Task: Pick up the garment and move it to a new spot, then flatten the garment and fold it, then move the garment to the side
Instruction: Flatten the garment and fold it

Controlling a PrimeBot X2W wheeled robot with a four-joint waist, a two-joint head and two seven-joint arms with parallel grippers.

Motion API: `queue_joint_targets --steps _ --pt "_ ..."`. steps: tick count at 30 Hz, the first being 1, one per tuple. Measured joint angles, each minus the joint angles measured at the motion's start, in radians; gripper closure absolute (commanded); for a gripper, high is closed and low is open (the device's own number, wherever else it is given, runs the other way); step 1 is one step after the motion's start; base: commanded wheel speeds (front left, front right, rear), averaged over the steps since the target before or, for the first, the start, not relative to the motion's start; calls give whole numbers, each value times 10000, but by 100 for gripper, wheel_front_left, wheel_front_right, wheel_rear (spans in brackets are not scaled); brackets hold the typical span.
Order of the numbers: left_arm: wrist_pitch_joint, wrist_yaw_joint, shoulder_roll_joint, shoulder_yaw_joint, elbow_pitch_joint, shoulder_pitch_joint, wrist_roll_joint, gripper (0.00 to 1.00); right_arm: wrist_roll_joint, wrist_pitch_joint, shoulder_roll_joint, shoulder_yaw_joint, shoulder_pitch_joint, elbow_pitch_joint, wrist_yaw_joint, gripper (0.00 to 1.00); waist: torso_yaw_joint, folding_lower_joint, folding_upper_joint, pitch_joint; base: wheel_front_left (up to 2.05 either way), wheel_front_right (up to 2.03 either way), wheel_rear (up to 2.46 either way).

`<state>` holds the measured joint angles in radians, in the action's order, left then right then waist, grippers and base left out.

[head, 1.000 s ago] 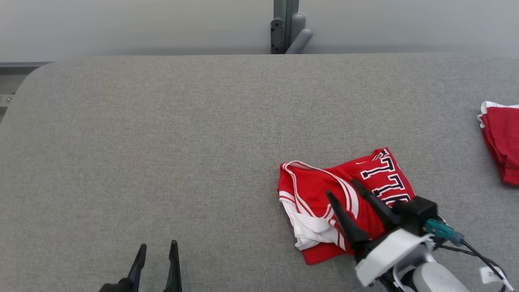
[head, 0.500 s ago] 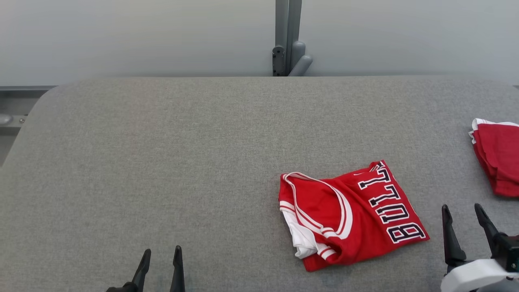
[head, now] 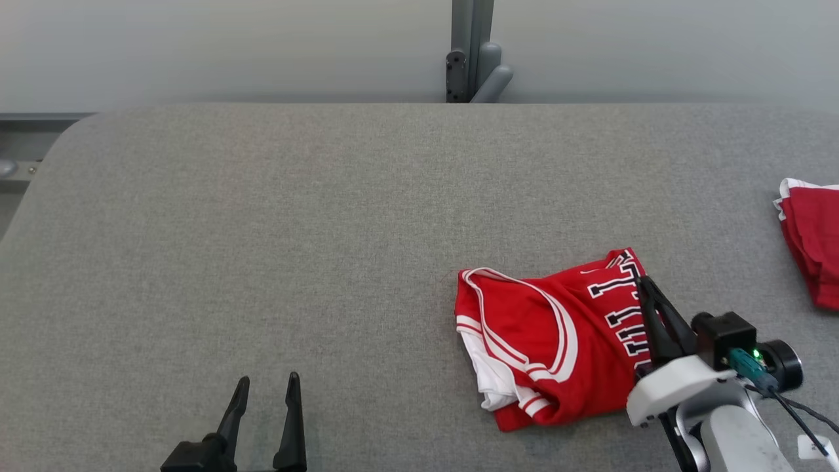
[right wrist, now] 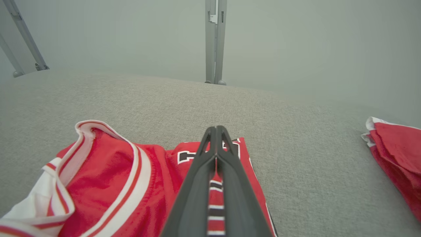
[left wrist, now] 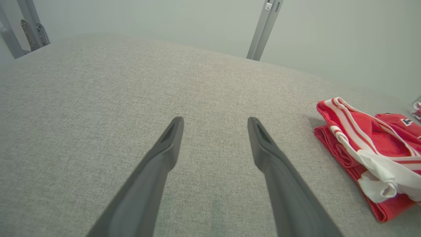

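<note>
A folded red garment [head: 524,328] with white trim and black-and-white lettering lies on the grey padded table [head: 262,229], right of centre. My right gripper [head: 642,280] reaches over its lettered right edge. In the right wrist view the right gripper [right wrist: 216,128] has its fingers pressed together, with the garment [right wrist: 108,171] under them. My left gripper [head: 269,378] stands open near the front edge, well left of the garment. The left wrist view shows the left gripper [left wrist: 213,120] over bare table, with the garment [left wrist: 361,138] off to its right.
A second red garment [head: 813,242] lies at the table's far right edge, also in the right wrist view [right wrist: 394,141]. A grey metal post [head: 468,52] stands behind the table's back edge. The table's left corner is rounded.
My right gripper stood open off the garment's right side half a second ago; now it is shut over the lettered edge. The camera has shifted slightly. The left gripper stays open.
</note>
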<state>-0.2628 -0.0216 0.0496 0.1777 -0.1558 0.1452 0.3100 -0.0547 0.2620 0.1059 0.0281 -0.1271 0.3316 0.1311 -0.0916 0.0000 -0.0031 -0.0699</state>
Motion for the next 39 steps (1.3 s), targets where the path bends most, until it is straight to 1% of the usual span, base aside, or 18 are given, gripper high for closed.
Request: queue_joint_targets --steps 5,9,12,17,19,25,32,39 --pt "0 -38 -2 119 -17 -409 -84 0 226 8 -23 639 -1189 1373 0 100 -68 0 0 -580 0 0 0" --pt "0 -44 0 117 -52 -605 -119 0 355 6 -42 844 -1600 2364 0 100 -205 0 0 -964 0 0 0" --pt "0 -36 0 77 -54 -705 -119 0 451 6 -65 1129 -1711 2688 0 100 -365 0 0 -1152 0 0 0" --pt "0 -33 0 27 -44 -741 -117 0 562 10 -111 1904 -1708 2719 -4 100 -567 0 0 -1348 0 0 0" --pt "0 -33 0 23 -42 -742 -117 0 577 10 -119 2025 -1691 2663 -6 100 -597 0 0 -1369 0 0 0" --pt "0 23 0 121 -19 -751 -58 0 729 10 -234 2673 -1455 2163 -6 100 -743 0 0 -1393 0 0 0" --pt "0 84 0 213 10 -758 19 0 729 38 -311 3693 -1387 2380 -8 100 -934 0 0 -1412 0 0 0" --pt "0 88 0 249 -38 -749 63 0 610 35 -412 4458 -1408 2370 -8 100 -1108 0 0 -1372 0 0 0"
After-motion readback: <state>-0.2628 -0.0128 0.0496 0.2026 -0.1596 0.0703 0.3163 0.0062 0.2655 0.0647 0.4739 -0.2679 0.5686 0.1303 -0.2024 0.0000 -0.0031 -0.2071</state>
